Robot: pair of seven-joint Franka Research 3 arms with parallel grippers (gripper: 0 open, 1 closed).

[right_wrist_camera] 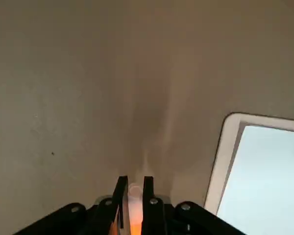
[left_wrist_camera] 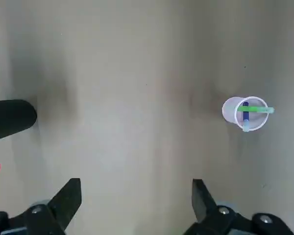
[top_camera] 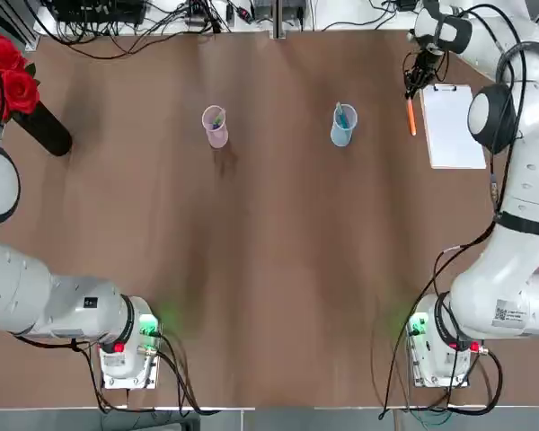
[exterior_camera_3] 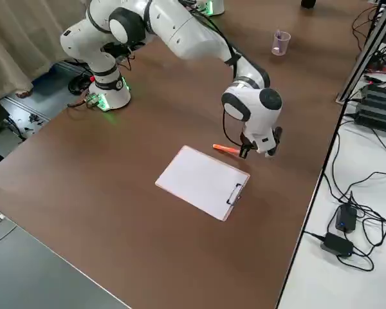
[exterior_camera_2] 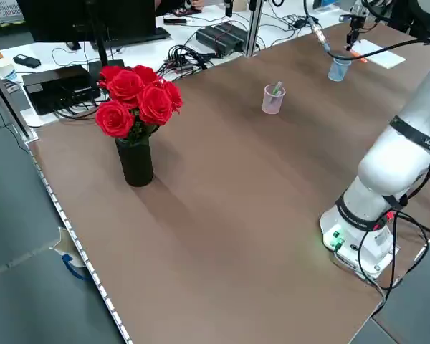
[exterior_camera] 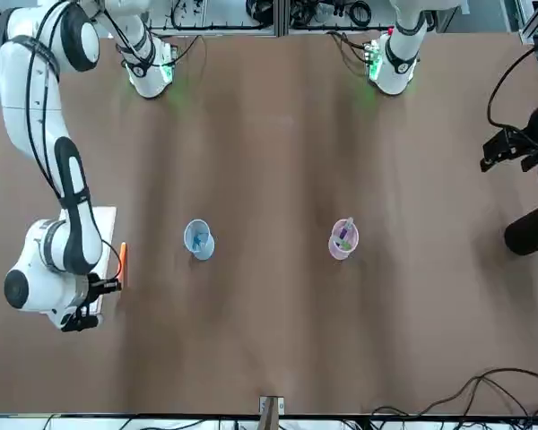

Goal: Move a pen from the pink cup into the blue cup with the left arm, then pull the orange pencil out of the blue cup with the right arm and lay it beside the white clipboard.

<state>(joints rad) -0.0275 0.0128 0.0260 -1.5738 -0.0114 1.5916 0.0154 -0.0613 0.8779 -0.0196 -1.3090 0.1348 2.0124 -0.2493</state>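
Right end effector [right_wrist_camera: 134,196] is clamped shut on the orange pencil [top_camera: 411,117], which slants low over the counter [top_camera: 278,251] just beside the white clipboard [top_camera: 455,126]. Its wrist view shows the pencil's end pinched between the fingers; the right side view shows the pencil's far tip near the clipboard's edge. Left end effector [left_wrist_camera: 136,198] hangs wide open and empty, well back from the pink cup [left_wrist_camera: 245,113], which holds pens. Nearer the clipboard stands the blue cup [top_camera: 343,125].
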